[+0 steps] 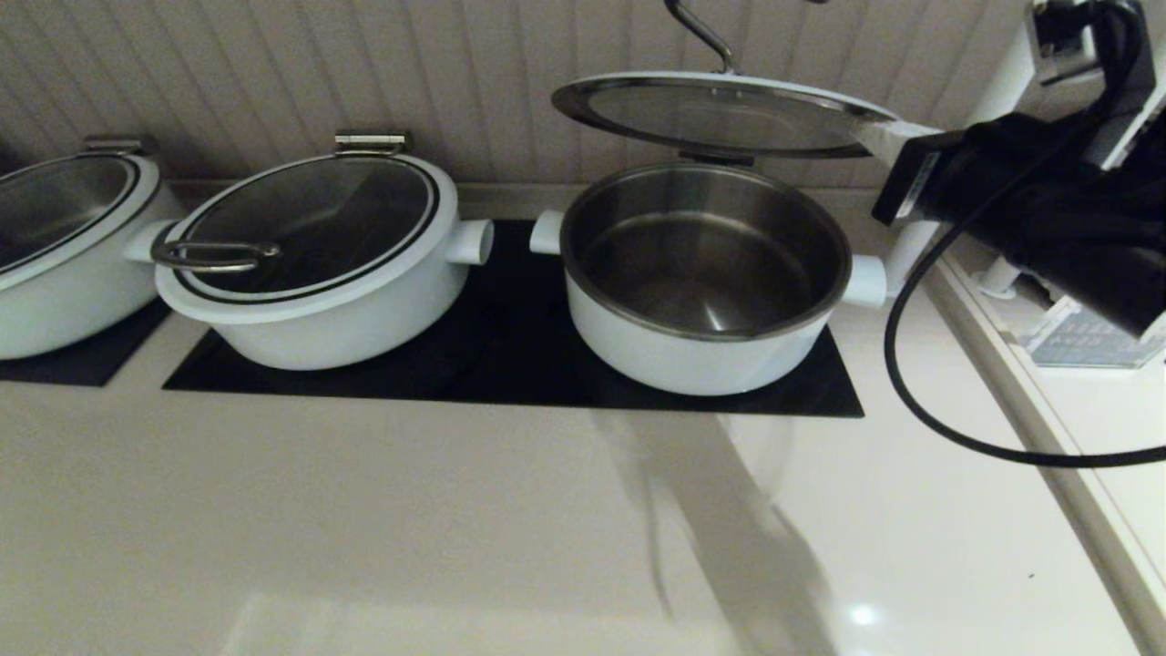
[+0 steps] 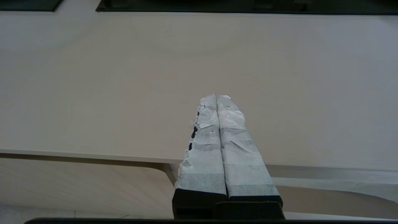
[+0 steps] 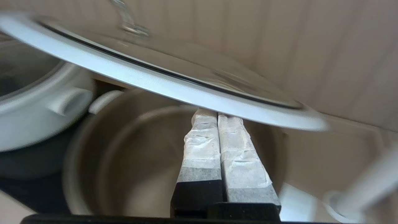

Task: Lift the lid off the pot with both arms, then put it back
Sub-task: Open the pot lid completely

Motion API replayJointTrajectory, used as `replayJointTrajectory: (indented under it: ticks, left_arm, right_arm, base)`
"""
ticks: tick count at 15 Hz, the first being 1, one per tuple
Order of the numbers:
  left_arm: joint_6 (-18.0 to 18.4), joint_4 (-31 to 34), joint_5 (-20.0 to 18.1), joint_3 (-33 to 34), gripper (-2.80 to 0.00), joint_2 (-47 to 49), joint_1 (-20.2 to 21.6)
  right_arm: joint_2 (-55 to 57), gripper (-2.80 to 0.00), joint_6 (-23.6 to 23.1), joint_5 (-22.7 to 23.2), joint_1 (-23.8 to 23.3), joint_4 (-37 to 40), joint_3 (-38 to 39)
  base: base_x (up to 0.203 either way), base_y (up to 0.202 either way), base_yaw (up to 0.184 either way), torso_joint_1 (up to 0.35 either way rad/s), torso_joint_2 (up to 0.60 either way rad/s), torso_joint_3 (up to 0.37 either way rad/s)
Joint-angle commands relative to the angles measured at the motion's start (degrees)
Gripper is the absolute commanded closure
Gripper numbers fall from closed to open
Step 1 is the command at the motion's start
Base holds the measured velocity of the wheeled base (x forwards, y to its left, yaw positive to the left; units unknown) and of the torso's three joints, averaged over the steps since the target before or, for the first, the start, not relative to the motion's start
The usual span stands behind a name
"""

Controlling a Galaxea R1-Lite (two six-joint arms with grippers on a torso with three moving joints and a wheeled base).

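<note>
The lid (image 1: 720, 114) is raised and tilted above the open pot (image 1: 692, 360), its back edge by the steel hinge clip (image 1: 715, 159) and its bar handle (image 1: 701, 32) pointing up. The pot stands on the black cooktop (image 1: 510, 364) and shows its steel inside. My right gripper (image 1: 879, 137) is shut, its taped tips under the lid's white rim at the right side. In the right wrist view the rim (image 3: 174, 84) lies across the tips of the right gripper (image 3: 217, 113), with the pot (image 3: 102, 149) below. My left gripper (image 2: 216, 97) is shut and empty over the beige counter, out of the head view.
A twin white pot (image 1: 319, 228) with its lid closed stands to the left, and a third pot (image 1: 55, 237) at the far left. The panelled wall is close behind. A raised ledge (image 1: 1048, 410) and a loose black cable (image 1: 920, 392) are at the right.
</note>
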Motion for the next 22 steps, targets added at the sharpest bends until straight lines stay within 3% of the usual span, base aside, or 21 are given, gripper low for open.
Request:
replayJointTrajectory:
  ticks: [1,15,22]
  left_arm:
    - [0.0,0.0,0.0,0.0,0.0,-0.1,0.0]
    - [0.0,0.0,0.0,0.0,0.0,-0.1,0.0]
    - [0.0,0.0,0.0,0.0,0.0,-0.1,0.0]
  right_arm:
    - [0.1,0.0,-0.2,0.0,-1.3,-0.2,0.9]
    - [4.9,0.0,-0.4,2.3,-7.1,-5.7,1.0]
    - [5.7,0.0,-1.1,3.1,-7.9,-6.0,-5.2]
  base:
    - [0.0,0.0,0.0,0.0,0.0,0.0]
    - [0.0,0.0,0.0,0.0,0.0,0.0]
    - [0.0,0.0,0.0,0.0,0.0,0.0]
